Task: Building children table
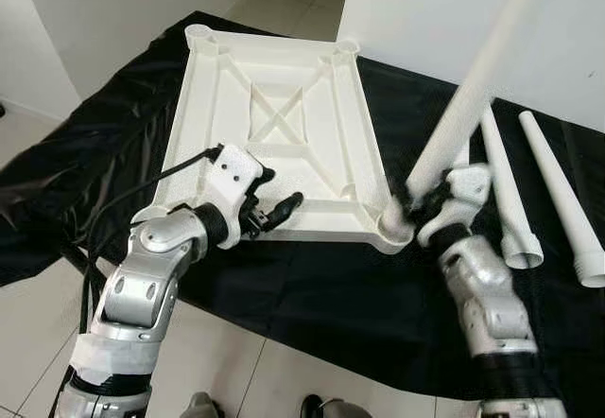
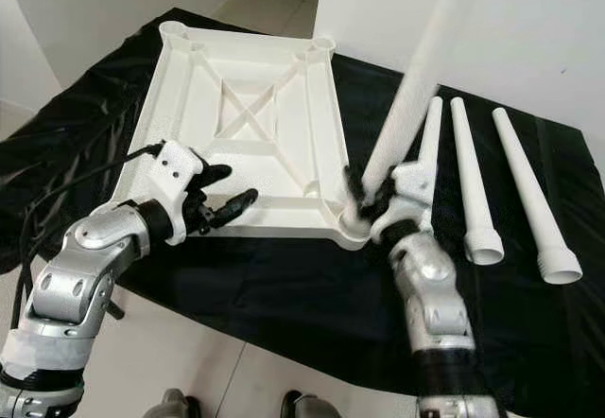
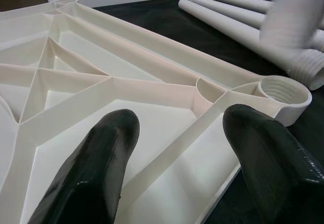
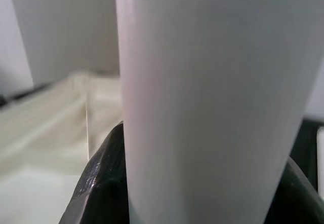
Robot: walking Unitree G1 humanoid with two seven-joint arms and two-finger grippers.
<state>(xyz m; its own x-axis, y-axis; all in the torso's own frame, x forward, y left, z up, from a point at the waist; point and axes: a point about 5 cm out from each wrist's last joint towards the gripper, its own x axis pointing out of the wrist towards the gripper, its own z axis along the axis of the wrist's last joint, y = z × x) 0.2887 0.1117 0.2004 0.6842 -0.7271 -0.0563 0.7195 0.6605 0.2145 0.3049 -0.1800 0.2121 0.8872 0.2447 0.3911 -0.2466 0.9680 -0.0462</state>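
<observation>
The white table top (image 1: 274,125) lies upside down on a black cloth, its ribs facing up. My right gripper (image 1: 423,194) is shut on a white table leg (image 1: 463,106) near its thick end. The leg leans up and to the right, and its lower end is above the threaded socket (image 1: 397,235) at the near right corner. In the right wrist view the leg (image 4: 212,82) sits between the black fingers (image 4: 101,183). My left gripper (image 1: 284,188) hovers open over the top's near edge, with nothing between its fingertips (image 3: 106,148).
Three loose white legs (image 2: 470,172) lie side by side on the cloth to the right of the table top. The black cloth (image 1: 312,286) hangs over the near edge. Tiled floor (image 1: 227,361) lies below, and a white wall (image 1: 416,11) stands behind.
</observation>
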